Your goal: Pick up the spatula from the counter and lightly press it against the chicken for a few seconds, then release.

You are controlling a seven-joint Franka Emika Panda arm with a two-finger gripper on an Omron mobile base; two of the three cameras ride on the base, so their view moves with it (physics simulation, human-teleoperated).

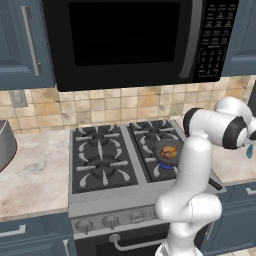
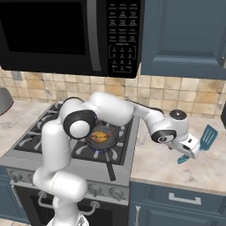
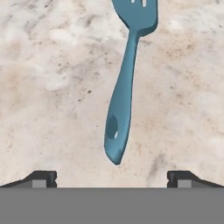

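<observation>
The spatula [image 3: 124,100] loses most of its blade to the hand view's top edge. From the right base view, the end of the arm [image 2: 167,130] hides the middle of its handle; from the left, the arm covers part of the pan [image 1: 156,149], whose chicken [image 1: 170,151] is too small to detail.

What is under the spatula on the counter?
The spatula lies flat on the beige speckled counter, which shows all around it. The strip directly beneath it is covered, so that part cannot be checked.

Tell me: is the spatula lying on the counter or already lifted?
The spatula lies flat on the counter; the open tool hovers above, not touching.
</observation>
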